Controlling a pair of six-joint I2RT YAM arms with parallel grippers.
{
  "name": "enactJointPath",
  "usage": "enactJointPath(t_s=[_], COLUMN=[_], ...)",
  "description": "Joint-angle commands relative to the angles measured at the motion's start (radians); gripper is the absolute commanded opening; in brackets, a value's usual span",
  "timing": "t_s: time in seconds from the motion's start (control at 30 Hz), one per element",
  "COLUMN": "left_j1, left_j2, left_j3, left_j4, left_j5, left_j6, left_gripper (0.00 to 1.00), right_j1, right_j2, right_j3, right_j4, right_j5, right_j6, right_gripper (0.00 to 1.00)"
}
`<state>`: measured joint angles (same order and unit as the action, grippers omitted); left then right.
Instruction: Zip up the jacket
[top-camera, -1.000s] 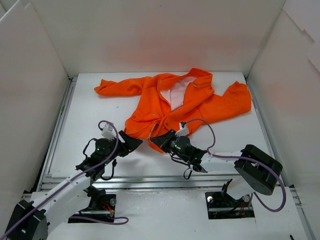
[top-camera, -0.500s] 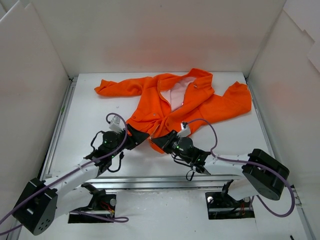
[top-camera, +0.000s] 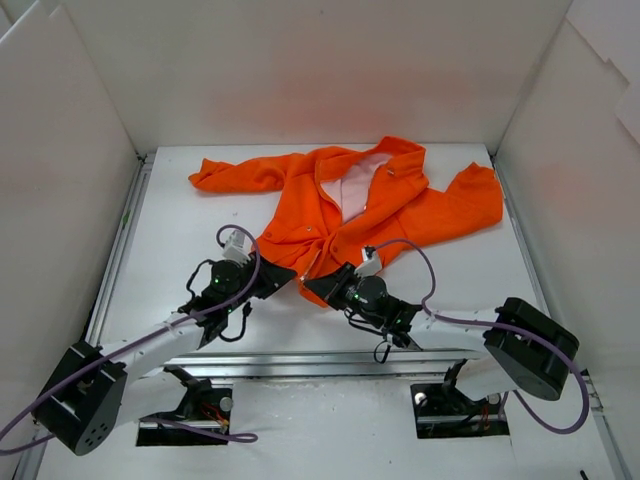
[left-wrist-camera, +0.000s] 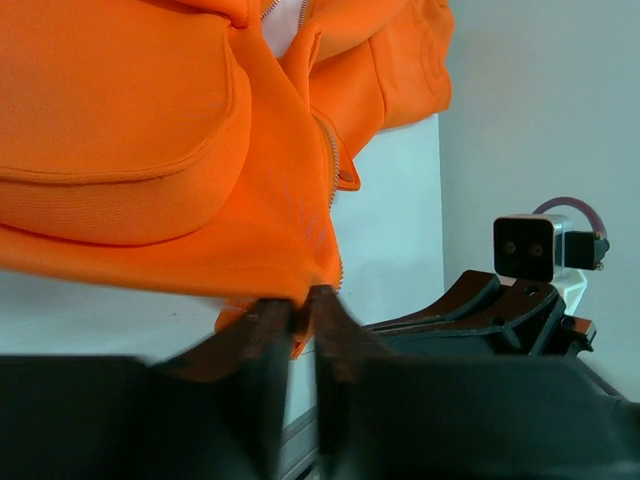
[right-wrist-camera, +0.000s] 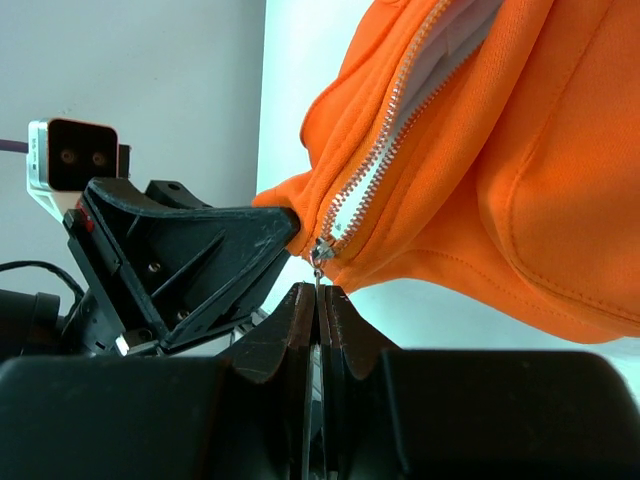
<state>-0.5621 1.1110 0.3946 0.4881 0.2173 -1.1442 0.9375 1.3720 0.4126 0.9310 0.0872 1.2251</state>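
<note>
The orange jacket (top-camera: 400, 215) lies spread on the white table, its pink lining showing at the open collar. My left gripper (top-camera: 286, 277) is at the bottom hem, left of the zipper. In the left wrist view it (left-wrist-camera: 298, 305) is shut on the hem's corner of the jacket (left-wrist-camera: 150, 120). Just right of it, my right gripper (top-camera: 320, 286) meets the same hem. In the right wrist view it (right-wrist-camera: 318, 295) is shut on the silver zipper pull (right-wrist-camera: 319, 255) at the foot of the zipper teeth (right-wrist-camera: 385, 150), which part upward.
White walls (top-camera: 60, 200) enclose the table on three sides. A metal rail (top-camera: 300, 355) runs along the front edge. The two grippers stand nearly tip to tip; the right one's camera (left-wrist-camera: 530, 250) shows in the left wrist view.
My left gripper moved right to the jacket's bottom hem and shut on it. The right gripper stayed shut on the zipper pull, shifting slightly.
</note>
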Motion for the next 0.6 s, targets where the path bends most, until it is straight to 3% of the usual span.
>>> enactJointPath(t_s=[0.0,0.03,0.2,0.37,0.57], left_j1=[-0.016,-0.016,-0.025,-0.073,-0.091], left_j2=[0.009,0.01,-0.003,-0.063,-0.198], left_j3=[0.053,0.053,0.023,-0.008,-0.071], left_j4=[0.124,0.122,0.098,-0.02,-0.108], left_j5=[0.008,0.002,-0.001,-0.064,-0.073], left_j6=[-0.012,-0.009,0.012,0.127,0.207], left_gripper=[0.05,0.0,0.0,0.0,0.0], right_j1=[0.0,-0.002,-0.023,-0.069,-0.118], right_j2=[-0.047,-0.048,-0.068,-0.117,-0.159], right_j3=[0.002,0.003,0.015,0.075,0.297], right_j4=[0.085,0.088,0.103,0.094,-0.341], right_j5=[-0.015,-0.02,-0.061,-0.121,-0.055], right_j6=[-0.013,-0.013,0.008,0.068,-0.137], right_gripper=[0.0,0.0,0.0,0.0,0.0])
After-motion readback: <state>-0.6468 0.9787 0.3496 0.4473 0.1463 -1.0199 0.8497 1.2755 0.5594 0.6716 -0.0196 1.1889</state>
